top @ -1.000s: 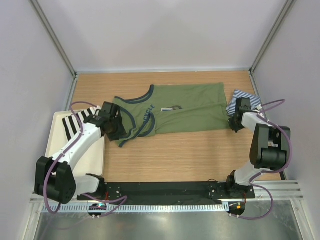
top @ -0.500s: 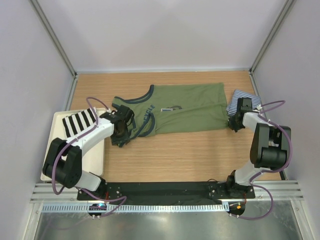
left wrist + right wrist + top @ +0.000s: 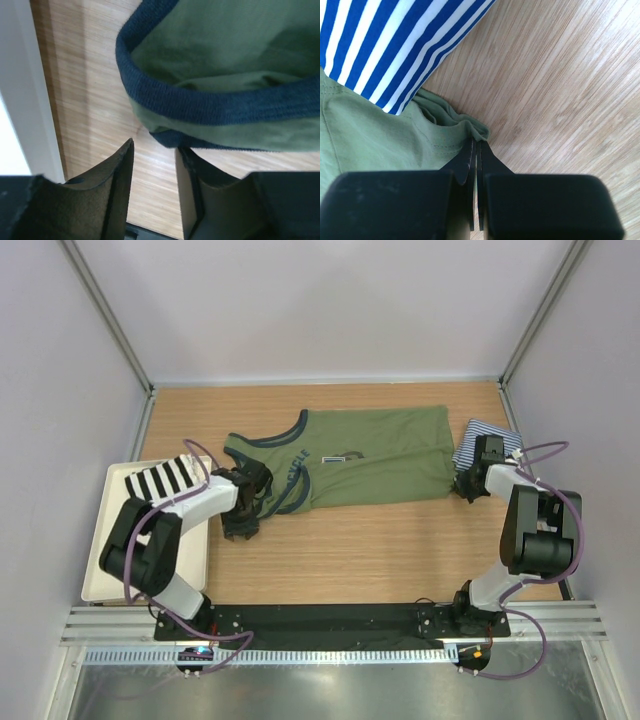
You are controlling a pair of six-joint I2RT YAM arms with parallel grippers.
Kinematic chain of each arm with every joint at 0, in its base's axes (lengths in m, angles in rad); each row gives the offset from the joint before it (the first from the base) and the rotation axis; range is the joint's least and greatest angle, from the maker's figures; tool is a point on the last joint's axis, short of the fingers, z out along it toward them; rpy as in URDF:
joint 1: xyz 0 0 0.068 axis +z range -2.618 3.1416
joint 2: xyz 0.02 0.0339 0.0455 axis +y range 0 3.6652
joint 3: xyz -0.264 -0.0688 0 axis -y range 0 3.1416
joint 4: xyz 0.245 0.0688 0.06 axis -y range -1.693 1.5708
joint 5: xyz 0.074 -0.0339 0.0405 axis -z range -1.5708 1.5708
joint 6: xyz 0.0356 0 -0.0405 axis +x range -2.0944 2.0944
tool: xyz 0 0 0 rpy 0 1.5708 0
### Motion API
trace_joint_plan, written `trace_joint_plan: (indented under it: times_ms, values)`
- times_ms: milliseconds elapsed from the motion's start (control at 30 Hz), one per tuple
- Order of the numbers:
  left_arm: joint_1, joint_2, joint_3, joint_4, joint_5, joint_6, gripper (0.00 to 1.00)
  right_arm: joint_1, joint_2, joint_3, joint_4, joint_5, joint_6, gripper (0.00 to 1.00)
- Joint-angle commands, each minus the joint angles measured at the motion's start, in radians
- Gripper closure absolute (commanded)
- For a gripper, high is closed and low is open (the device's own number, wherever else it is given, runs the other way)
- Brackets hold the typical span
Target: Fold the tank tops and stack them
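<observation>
Left pincer (image 3: 154, 156): logged as spread, bare desk (image 3: 90, 90) visible through the gap, nothing gripped. Noted olive tank top (image 3: 225, 45) immediately ahead of the tips, navy trim (image 3: 200, 105) looping across directly in front, olive cloth filling the inside of that loop. Found lower fold of the trim right at 1 fingertip (image 3: 186, 167); contact not resolvable. From above, placed same pincer (image 3: 243, 514) low over the desk (image 3: 350, 550) at the strap end of the olive tank top (image 3: 380, 462). Marked white tray (image 3: 100, 565) off to its outer side, holding a black-and-white striped item (image 3: 160, 480).

Right pincer (image 3: 476, 150): logged as pressed together, only a thin dark line between its fingers, pinching the bunched hem corner of the olive tank top (image 3: 370, 135) at the very tips. Noted striped tank top (image 3: 395, 45), blue and white, ahead and left of the tips, lying over the olive edge. Saw bare desk (image 3: 560, 90) ahead and right. From above, placed this pincer (image 3: 465, 490) at the hem end of the olive top, striped tank top (image 3: 478, 435) just beyond it, folded flat, partly hidden under the wrist.

Recorded olive top lying flat and spread out between the 2 pincers, straps toward the left one, hem toward the right one. Spotted chest lettering close ahead of the left pincer; too small to read.
</observation>
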Motion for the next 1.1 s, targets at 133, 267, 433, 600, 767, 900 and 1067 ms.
trace_joint_plan:
  times_ms: [133,267,433,600,767,900,1067]
  values:
    - [0.056,0.079,0.017,0.092,-0.027,0.000,0.84,-0.004,0.001,-0.006,-0.003,0.002,-0.008,0.99]
    - [0.076,0.017,0.007,0.077,-0.057,-0.012,1.00,-0.006,-0.005,-0.010,0.000,0.006,-0.008,0.99]
    - [0.140,-0.159,-0.010,0.094,0.087,-0.007,1.00,-0.006,-0.005,-0.009,-0.001,0.007,-0.007,0.99]
    - [0.264,-0.193,0.030,0.082,0.268,0.022,1.00,-0.006,-0.005,-0.015,-0.015,0.018,-0.005,0.99]
    - [0.399,-0.165,0.025,0.108,0.426,0.026,1.00,-0.006,-0.040,-0.029,-0.038,0.047,0.006,0.99]
    - [0.515,-0.171,0.037,0.108,0.488,0.046,1.00,-0.006,-0.078,-0.042,-0.056,0.079,0.021,0.99]
    - [0.579,-0.139,0.090,0.088,0.526,0.063,1.00,-0.006,-0.080,-0.052,-0.058,0.073,0.015,0.99]
